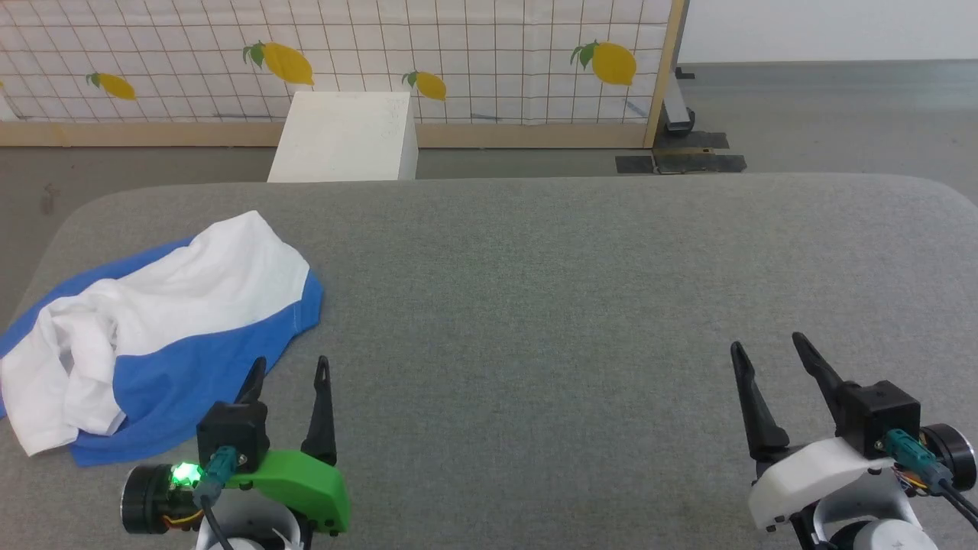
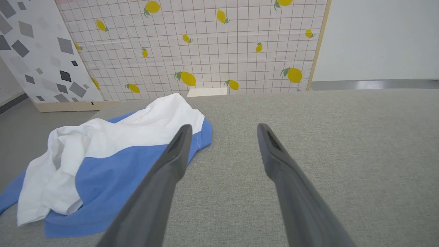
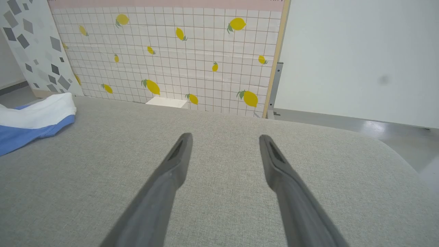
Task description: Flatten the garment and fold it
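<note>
Currently, both grippers sit at the near edge of the grey padded table. Left gripper, green housing, lower left of the head view: fingers apart, nothing between them, tips pointing away from the robot. Right gripper, white housing, lower right: fingers likewise spread, with just table covering under them. The two grippers are well apart from each other.

The garment lies in a loose heap on the table's left side, just beyond and to the left of the left gripper. The white body is bunched on top, with blue cloth beneath it and along its near and right edges. It is creased and folded over itself, not flattened. In the head and left wrist views the left gripper's own left finger overlaps the blue hem but does not touch it. The right gripper is well apart from the garment, whose right end shows at the left margin of the right wrist view.

Past the table's far edge, a white box stands on the grey floor. Behind it is a wood-framed panel with a grid and lemon print.
</note>
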Tool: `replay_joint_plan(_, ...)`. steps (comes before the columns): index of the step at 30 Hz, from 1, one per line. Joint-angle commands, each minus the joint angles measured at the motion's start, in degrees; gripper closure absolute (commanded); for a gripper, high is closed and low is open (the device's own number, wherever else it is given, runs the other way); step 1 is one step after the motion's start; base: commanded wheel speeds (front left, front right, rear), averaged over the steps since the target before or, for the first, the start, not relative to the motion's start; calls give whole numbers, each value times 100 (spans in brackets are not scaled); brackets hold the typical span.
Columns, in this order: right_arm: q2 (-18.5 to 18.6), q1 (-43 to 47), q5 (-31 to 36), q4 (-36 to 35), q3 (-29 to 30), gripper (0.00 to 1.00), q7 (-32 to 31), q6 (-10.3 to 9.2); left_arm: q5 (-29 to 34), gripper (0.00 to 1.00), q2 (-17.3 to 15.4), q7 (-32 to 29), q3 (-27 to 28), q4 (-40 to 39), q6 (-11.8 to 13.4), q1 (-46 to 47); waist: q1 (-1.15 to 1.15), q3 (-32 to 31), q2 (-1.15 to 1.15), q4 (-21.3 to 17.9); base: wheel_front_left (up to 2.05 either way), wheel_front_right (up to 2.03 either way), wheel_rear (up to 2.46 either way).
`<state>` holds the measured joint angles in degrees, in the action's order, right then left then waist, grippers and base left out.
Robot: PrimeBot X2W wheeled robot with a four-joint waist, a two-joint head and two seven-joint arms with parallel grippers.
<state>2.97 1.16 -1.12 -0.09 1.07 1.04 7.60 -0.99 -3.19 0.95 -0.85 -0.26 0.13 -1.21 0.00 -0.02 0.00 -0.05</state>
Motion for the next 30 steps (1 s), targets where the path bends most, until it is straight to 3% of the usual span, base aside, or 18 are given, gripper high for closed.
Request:
replay_joint_plan(1,-1,57,-57,-1,50,0,62,-1,-6,0,3,62,-24,-18,-1,-67,0,-1,0,-1,0,0,0)
replay_joint_plan(30,-3,227,-5,-88,217,0,402,-4,-108,0,10,404,-139,-68,68,-273,0,-33,0,317,0,0,0)
